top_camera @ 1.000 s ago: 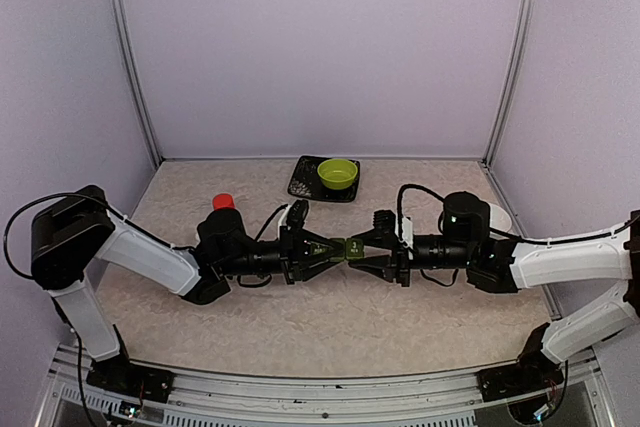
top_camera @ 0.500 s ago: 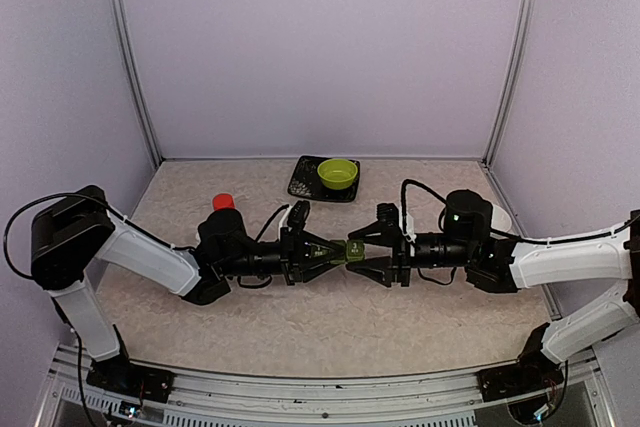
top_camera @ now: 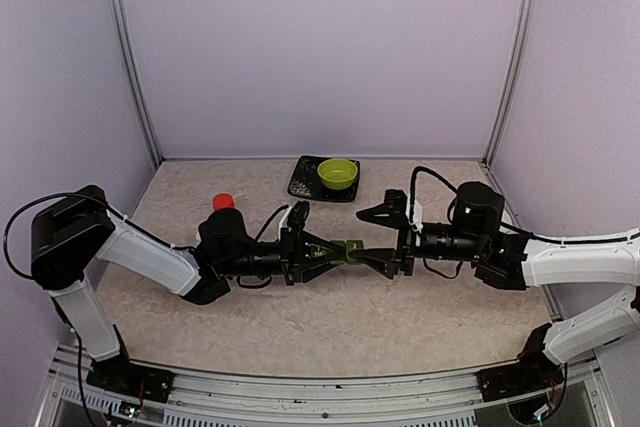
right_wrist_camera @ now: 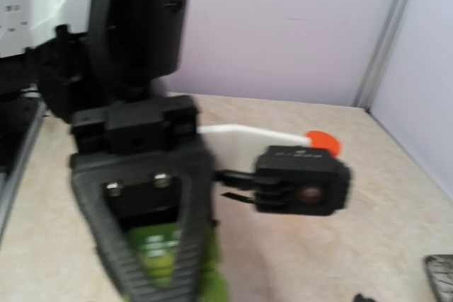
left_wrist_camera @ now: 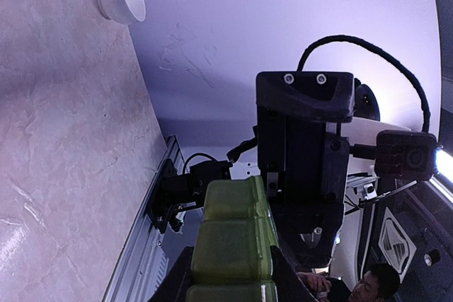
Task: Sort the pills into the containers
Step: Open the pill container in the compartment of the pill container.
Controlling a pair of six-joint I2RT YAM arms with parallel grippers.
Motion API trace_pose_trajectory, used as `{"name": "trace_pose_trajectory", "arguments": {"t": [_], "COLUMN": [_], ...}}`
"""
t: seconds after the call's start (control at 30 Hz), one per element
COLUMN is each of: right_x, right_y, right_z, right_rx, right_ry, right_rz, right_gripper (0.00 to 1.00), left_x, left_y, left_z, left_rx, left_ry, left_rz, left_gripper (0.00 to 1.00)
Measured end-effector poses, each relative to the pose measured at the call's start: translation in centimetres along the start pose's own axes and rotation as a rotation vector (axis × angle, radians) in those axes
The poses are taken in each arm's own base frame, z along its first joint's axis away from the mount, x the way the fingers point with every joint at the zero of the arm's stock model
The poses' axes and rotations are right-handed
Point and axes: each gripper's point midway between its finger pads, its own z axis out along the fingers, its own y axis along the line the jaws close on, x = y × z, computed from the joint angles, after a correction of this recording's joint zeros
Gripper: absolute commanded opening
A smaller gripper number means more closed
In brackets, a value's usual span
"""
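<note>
The containers (top_camera: 350, 247) sit in my left claw (top_camera: 335, 250), my right claw (top_camera: 373, 237) just right of them; behind, a bowl (top_camera: 338, 173) on a tray (top_camera: 301, 186).

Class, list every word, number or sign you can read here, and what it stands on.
No text is legible.
containers: plain green here; from above, any lid marking is too small to read.
emblem, lower right of the left wrist view: striped shield shape, no letters readable.

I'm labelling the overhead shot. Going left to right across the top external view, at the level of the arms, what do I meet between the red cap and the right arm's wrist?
red cap → left gripper → containers → right gripper. The green bowl lies farther back over the middle, so it is left out.
</note>
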Motion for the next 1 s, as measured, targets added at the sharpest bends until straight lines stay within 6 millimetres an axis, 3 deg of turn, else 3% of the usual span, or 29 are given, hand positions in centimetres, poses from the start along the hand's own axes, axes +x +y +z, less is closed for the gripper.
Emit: {"name": "trace_pose_trajectory", "arguments": {"t": [0.17, 0.57, 1.0], "right_x": [-0.3, -0.2, 1.2], "right_y": [-1.3, 1.2, -1.0], "right_z": [-0.1, -0.6, -0.4], "right_rx": [0.064, -0.064, 0.056], "right_ry": [0.022, 0.033, 0.093], "right_rz": [-0.04, -0.1, -0.089], "right_gripper": [0.77, 0.85, 0.87], "left_x": [0.0, 0.0, 0.1], "left_y": [0.0, 0.0, 0.1], "left_z": [0.0, 0.0, 0.3], "left_rx": [-0.001, -0.001, -0.003], "left_ry": [0.0, 0.0, -0.002], "left_rz": [0.0, -0.001, -0.002], "left_gripper": [0.29, 0.29, 0.29]}}
